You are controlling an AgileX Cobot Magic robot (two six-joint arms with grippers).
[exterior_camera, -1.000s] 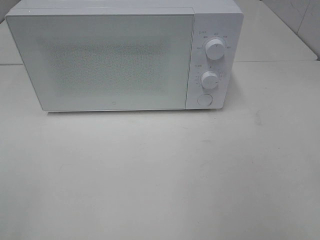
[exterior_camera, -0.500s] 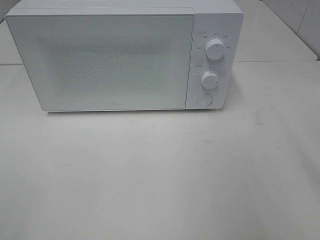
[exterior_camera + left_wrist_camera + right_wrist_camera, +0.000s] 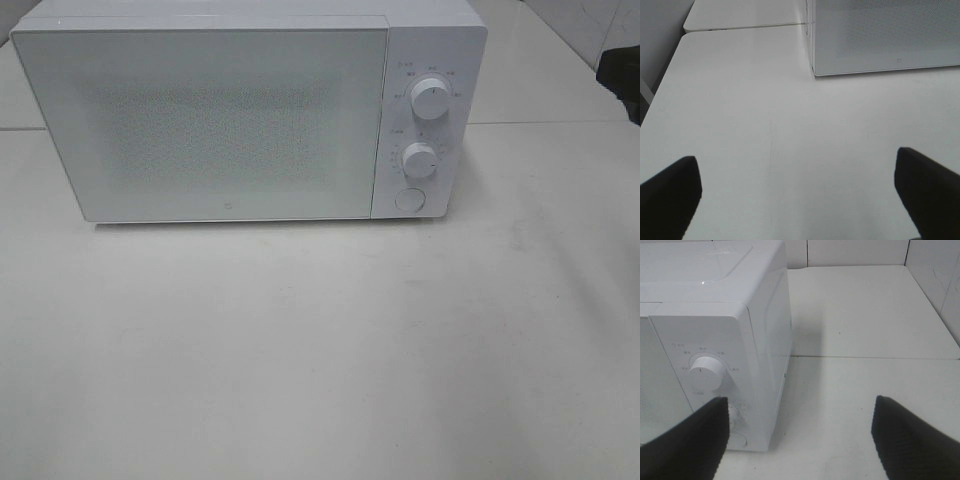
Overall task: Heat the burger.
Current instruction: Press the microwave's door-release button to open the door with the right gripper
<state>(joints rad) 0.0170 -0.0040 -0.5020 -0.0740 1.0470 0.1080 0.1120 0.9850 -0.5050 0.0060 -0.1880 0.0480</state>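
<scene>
Between the spread fingers of my left pincer (image 3: 797, 197) there is only bare table (image 3: 740, 100); its jaws stand released, holding nothing. Farther ahead of it, off to one side, sits the microwave (image 3: 880, 40) with its door (image 3: 210, 120) shut. My right pincer (image 3: 800, 440) is also released and empty, and just ahead of it are the 2 knobs, upper knob (image 3: 707, 372) and lower knob (image 3: 735, 412). Only 1 thing has changed: a dark shape (image 3: 622, 72) has entered the high view's right edge, probably my right arm moving. I cannot see the burger anywhere; whether it sits behind that frosted door I cannot tell. If it does, I judge the dials come next.
</scene>
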